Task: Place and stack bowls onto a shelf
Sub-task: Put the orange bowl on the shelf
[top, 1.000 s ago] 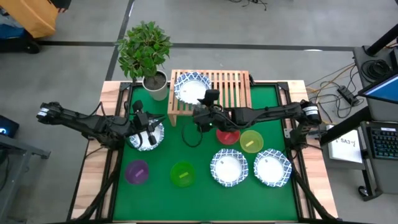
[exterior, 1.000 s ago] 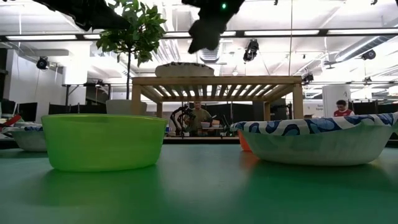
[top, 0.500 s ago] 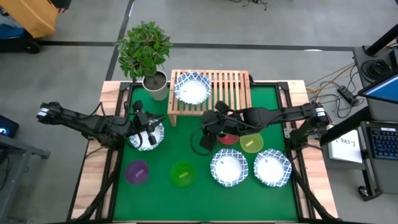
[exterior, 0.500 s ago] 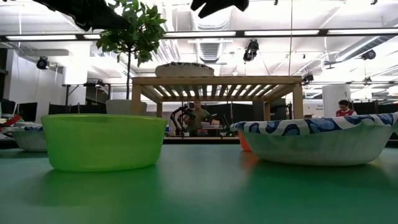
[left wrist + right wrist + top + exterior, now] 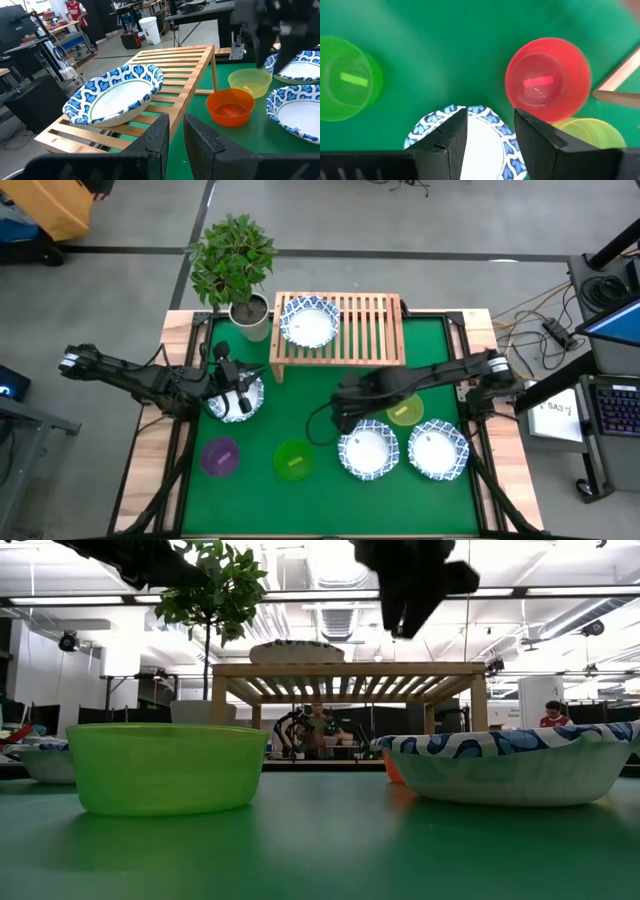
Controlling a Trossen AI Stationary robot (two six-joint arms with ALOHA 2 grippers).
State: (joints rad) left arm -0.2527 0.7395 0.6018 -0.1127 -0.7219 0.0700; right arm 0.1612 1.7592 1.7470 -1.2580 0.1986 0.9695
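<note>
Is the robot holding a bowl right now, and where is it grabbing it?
The left pincer pinches the rim of a blue-patterned bowl. The right pincer is open and holds nothing.

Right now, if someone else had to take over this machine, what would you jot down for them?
Right gripper: open, empty, hanging over a patterned bowl near the red bowl.
Left gripper: fingers close together, at another patterned bowl on the mat's left side.
Done: one patterned bowl sits on the shelf.
Left: three patterned bowls, including one at right, plus red, yellow-green, green and purple bowls, all on the mat.
</note>
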